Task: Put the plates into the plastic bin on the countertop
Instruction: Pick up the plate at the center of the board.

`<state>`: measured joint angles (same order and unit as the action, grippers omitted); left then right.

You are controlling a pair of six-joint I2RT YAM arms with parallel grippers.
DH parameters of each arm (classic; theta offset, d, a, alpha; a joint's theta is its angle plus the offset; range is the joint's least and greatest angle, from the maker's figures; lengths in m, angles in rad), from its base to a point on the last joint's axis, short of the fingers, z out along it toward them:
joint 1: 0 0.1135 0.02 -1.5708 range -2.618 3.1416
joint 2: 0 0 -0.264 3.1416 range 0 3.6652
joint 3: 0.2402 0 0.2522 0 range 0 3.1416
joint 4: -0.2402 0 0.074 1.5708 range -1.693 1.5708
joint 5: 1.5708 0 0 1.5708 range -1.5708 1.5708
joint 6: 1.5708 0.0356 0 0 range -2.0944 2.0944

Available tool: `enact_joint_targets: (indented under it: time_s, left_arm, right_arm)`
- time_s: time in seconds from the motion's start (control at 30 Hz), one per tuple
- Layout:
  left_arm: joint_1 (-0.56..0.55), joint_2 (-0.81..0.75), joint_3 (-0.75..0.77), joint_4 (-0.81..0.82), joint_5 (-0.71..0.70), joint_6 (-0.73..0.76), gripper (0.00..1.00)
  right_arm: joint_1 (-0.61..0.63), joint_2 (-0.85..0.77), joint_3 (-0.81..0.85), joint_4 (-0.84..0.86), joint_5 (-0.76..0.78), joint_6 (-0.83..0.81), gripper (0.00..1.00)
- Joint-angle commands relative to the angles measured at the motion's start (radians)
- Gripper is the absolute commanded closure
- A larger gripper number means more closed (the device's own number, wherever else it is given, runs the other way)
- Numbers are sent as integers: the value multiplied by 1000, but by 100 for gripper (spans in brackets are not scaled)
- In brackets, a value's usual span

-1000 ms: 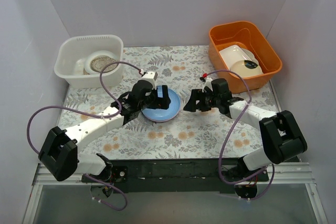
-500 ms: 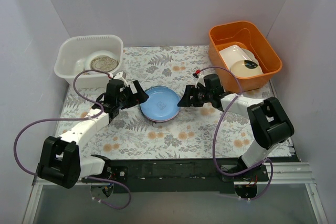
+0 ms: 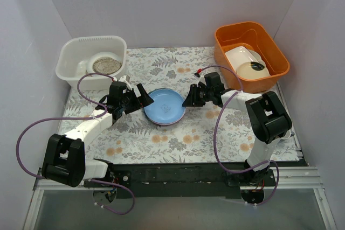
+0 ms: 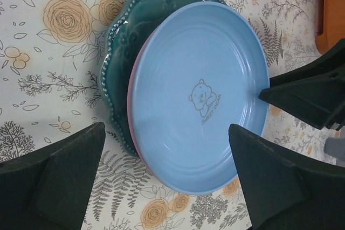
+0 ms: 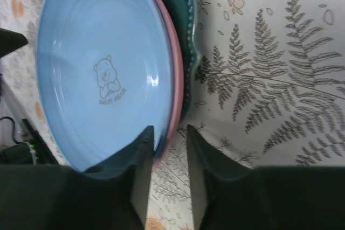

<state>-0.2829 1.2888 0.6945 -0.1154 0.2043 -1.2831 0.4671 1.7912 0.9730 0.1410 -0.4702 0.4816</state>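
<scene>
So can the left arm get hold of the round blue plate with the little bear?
Probably yes. The left gripper is open, right beside the rim of the round blue plate, with nothing between them. The right gripper sits at the opposite rim, out of its way.

3 white walls (image 3: 172,9), blk front rail (image 3: 178,172)

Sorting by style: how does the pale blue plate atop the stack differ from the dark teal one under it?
The blue plate is pale with a smooth rim and a bear drawing at its centre; the teal plate is dark with a beaded, scalloped rim. The blue plate lies on top, the teal plate lowest, a pink plate between. Both are round.
</scene>
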Motion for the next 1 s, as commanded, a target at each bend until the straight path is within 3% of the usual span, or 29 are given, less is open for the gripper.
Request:
enact_joint_targets:
  time_s: [0.0, 0.03, 0.13, 0.5, 0.8, 0.97]
  left_arm:
    - [8, -5, -12, 23, 29, 1, 2]
    - [8, -5, -12, 22, 29, 2, 2]
    - [8, -8, -6, 14, 44, 8, 2]
    - [7, -101, 33, -21, 96, 21, 3]
    - [8, -80, 36, -10, 233, 11, 18]
    - [8, -88, 5, 20, 253, 1, 20]
  right_arm:
    - [10, 11, 24, -9, -4, 3, 73]
    - [10, 16, 27, -9, -4, 2, 84]
    - [11, 34, 47, -18, -11, -9, 98]
    - [16, 39, 56, -18, -24, -20, 99]
    - [16, 39, 58, -18, -22, -21, 99]
    - [16, 34, 59, -23, -19, -23, 99]
